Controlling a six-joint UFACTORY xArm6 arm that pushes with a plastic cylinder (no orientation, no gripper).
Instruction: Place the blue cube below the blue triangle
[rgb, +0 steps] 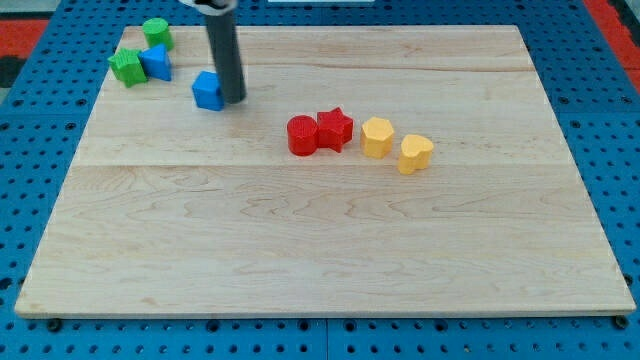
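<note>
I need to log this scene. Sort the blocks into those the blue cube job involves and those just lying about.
Job:
- blue cube, with my tip at its right side
- blue triangle, near the view's top left

Lying about:
- green cylinder
- green star
- red cylinder
- red star
- yellow hexagon
- yellow heart

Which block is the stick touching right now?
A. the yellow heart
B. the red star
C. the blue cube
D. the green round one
C. My tip sits right against the blue cube, on its side toward the view's right, far from the other blocks.
</note>
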